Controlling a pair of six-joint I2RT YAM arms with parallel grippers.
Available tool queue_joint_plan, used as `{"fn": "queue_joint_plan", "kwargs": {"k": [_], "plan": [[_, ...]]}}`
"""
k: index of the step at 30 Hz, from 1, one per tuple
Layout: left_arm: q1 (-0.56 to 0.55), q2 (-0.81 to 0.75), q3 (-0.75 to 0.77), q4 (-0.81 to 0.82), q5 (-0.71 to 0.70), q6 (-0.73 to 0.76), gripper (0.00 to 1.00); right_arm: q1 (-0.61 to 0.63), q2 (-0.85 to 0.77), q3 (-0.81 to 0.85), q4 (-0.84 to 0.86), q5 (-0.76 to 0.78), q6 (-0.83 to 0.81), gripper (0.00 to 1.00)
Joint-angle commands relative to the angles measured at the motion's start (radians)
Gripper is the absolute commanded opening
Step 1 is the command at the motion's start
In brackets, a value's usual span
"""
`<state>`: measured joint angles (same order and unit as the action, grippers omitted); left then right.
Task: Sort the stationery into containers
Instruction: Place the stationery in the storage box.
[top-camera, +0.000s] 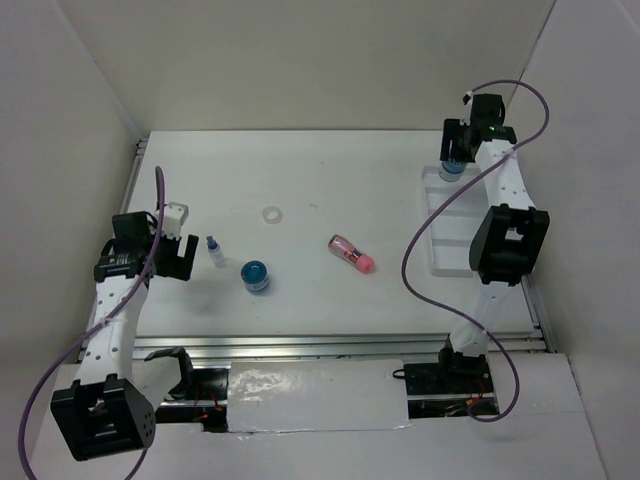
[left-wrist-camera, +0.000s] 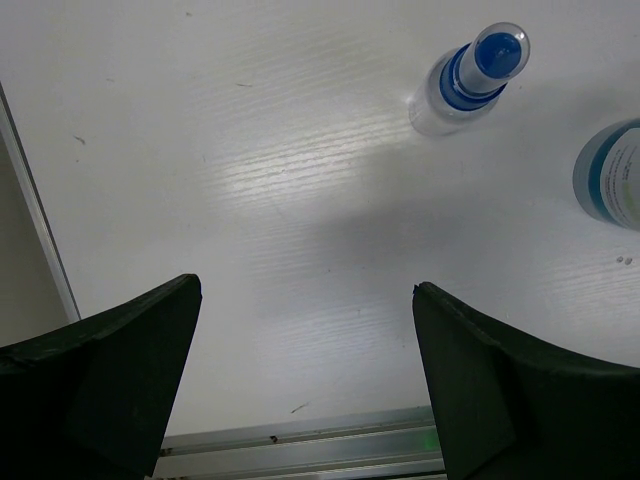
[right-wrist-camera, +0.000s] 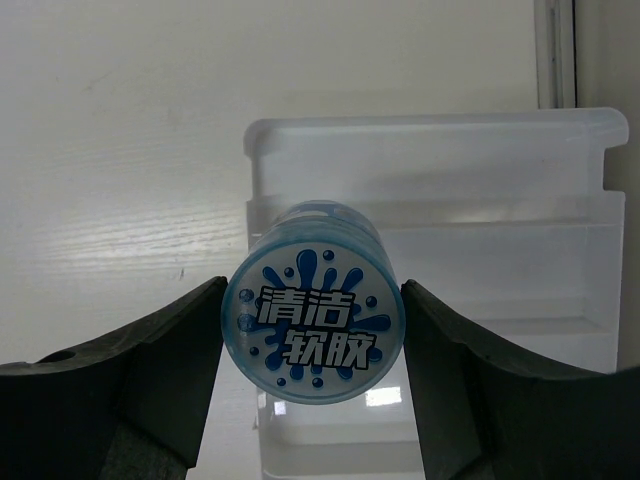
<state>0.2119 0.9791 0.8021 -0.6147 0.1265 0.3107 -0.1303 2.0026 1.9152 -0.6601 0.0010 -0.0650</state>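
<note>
While the right fingers (right-wrist-camera: 450, 360) press on both curved sides of a blue pot (right-wrist-camera: 312, 325), this pot hangs at the far end of the tray (right-wrist-camera: 430, 140), with its printed round face turned to the wrist camera. I cannot tell if it touches the tray floor or is a little above it. I judge the step in hand is to lay this pot into the far compartment.

The risk comes from the shape. A round pot gripped on its curved side can roll when the fingers let go, and it may stop on a divider or go over the low wall onto the surface (top-camera: 320, 170). A release from too high would make this worse.

The left fingers (left-wrist-camera: 150, 340) are spread wide with nothing between them, over the surface well to the left of the tray. A small bottle (left-wrist-camera: 470, 75) seems to stand upright near them, so a careless approach could tip it. A second blue pot (top-camera: 256, 274), a pink tube (top-camera: 350, 254) and a ring (top-camera: 271, 214) lie left of the tray, not yet sorted.
</note>
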Motion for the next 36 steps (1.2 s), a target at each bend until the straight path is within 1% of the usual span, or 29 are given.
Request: {"fn": "queue_joint_plan", "kwargs": {"k": [1,5,10,19,27,30,34,36], "plan": [[0.006,-0.028,0.003,0.004,0.002,0.008,0.99,0.0,0.044,0.073,0.02,-0.029,0.021,0.37],[0.007,-0.037,-0.009,0.0,-0.011,0.016,0.99,-0.025,0.079,0.116,0.03,-0.065,0.047,0.37],[0.009,-0.025,-0.014,0.009,-0.028,0.028,0.99,-0.012,0.122,0.151,0.043,-0.047,0.033,0.37],[0.014,0.032,0.011,0.015,-0.011,0.011,0.99,0.018,0.209,0.211,0.056,-0.004,0.01,0.38],[0.014,0.026,0.014,0.003,-0.019,0.019,0.99,0.018,0.265,0.229,0.059,-0.004,-0.002,0.38],[0.015,0.015,0.014,-0.003,-0.018,0.025,0.99,0.021,0.278,0.234,0.057,-0.004,-0.01,0.41],[0.017,0.006,0.012,-0.01,-0.007,0.036,0.99,0.026,0.292,0.234,0.048,-0.004,-0.024,0.47],[0.015,0.003,0.014,-0.013,0.002,0.041,0.99,0.027,0.3,0.232,0.048,-0.004,-0.029,0.49]]}}
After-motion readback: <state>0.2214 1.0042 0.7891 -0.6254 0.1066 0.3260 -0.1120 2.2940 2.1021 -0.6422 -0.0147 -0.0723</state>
